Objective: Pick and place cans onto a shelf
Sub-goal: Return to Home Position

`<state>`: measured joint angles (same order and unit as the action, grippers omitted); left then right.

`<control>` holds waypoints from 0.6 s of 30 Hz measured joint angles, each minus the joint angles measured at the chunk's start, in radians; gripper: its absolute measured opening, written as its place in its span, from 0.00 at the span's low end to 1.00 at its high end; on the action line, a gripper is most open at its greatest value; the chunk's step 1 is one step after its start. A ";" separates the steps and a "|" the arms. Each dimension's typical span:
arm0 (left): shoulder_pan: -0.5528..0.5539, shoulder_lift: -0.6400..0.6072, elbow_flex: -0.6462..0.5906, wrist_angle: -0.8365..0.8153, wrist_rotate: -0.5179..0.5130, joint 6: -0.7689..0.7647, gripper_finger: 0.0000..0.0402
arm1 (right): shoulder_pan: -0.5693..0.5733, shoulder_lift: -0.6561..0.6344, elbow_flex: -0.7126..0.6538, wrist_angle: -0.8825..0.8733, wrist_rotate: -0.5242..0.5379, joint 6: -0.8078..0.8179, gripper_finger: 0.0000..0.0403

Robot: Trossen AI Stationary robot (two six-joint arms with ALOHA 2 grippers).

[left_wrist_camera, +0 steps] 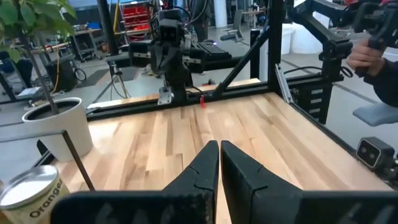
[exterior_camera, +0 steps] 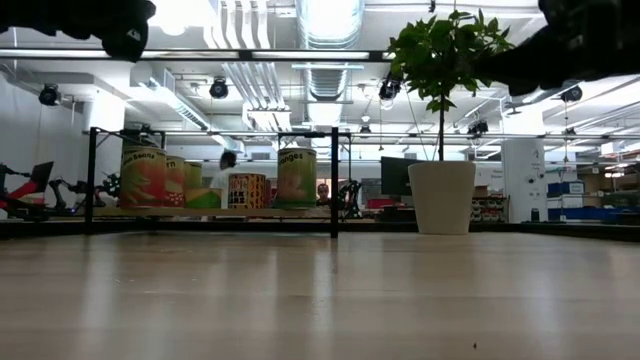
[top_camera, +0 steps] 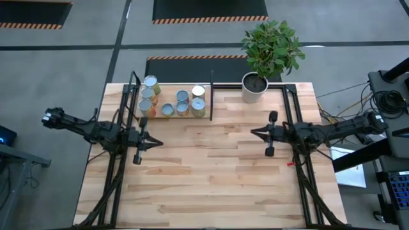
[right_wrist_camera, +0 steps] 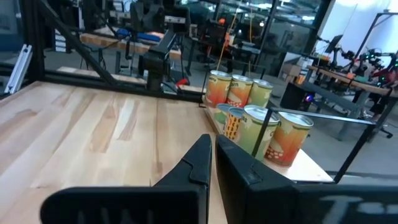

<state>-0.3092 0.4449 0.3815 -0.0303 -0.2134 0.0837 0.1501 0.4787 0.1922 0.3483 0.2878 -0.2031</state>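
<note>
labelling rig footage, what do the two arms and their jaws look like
The left arm and the right arm are both slim, jointed and matte black. Each ends in a short black crossbar carrying two black jaws that taper to wedge-shaped tips.

Top-down: all 8 cans (top_camera: pixel 182 102) sit bunched on the shelf (top_camera: pixel 170 93) at the table's (top_camera: pixel 217 179) far edge, toward the left side. Just beside its black end bar there's a leafy plant (top_camera: pixel 272 43) in a white pot (top_camera: pixel 254 87). The left gripper (top_camera: pixel 155 143) and the right gripper (top_camera: pixel 254 132) point at each other across bare wood, well apart, each with fingers pinched to a point and holding nothing.
</note>
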 joint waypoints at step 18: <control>0.000 -0.267 -0.068 -0.081 0.004 0.001 0.00 | 0.000 -0.176 -0.076 -0.039 0.000 -0.045 0.03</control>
<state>-0.3092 0.1777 0.3134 -0.1114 -0.2092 0.0849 0.1501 0.3022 0.1162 0.3091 0.2878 -0.2477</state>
